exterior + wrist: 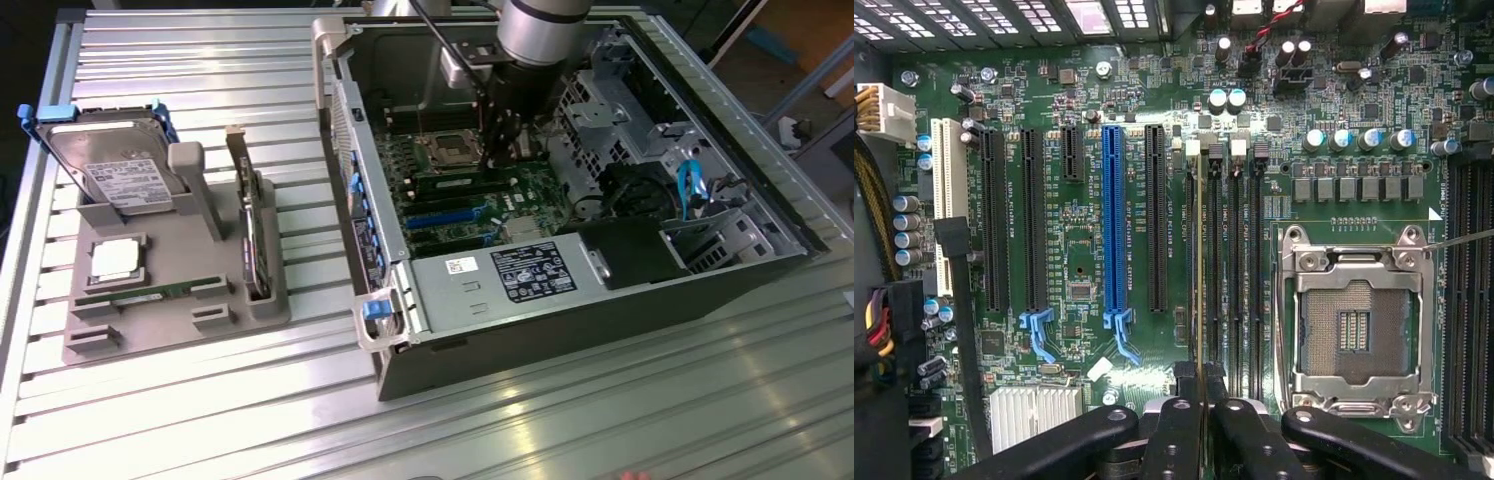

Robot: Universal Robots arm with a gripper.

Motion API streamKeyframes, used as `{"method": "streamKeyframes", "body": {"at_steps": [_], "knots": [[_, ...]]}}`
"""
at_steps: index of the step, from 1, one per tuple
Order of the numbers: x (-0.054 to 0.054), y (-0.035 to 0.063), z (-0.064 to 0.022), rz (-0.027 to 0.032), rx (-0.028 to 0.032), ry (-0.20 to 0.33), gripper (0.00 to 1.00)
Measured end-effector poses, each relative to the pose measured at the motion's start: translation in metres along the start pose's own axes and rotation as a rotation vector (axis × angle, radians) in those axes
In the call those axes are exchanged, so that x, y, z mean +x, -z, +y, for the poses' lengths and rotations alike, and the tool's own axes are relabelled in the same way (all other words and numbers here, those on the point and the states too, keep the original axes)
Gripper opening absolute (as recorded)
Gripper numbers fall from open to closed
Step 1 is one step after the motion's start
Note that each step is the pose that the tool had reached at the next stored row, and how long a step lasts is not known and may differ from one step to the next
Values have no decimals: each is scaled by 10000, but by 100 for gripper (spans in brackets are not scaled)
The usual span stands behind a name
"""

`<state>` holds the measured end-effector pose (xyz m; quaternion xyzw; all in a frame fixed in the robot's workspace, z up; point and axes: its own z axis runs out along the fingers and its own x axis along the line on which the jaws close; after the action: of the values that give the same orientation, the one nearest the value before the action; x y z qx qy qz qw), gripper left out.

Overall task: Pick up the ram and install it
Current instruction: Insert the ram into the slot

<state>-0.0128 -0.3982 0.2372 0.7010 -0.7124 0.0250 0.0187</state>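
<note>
Clamping ram edge-on, claw over motherboard

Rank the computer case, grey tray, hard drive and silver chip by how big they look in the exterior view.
Largest to smallest:
1. Computer case, by far
2. Grey tray
3. Hard drive, standing on the tray
4. Silver chip, lying on the tray

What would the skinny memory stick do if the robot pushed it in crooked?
The RAM stick in the jaws is probably stiff: its edge looks dead straight. It's so thin that it's likely light. Pushed crooked against the motherboard, it could bend or crack, so it seems fragile.
</note>
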Motion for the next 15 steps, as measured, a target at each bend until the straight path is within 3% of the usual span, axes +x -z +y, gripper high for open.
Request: {"method": "streamKeyframes", "body": {"at_steps": [15], "knots": [[-2, -14, -44, 0, 0, 0, 12]]}}
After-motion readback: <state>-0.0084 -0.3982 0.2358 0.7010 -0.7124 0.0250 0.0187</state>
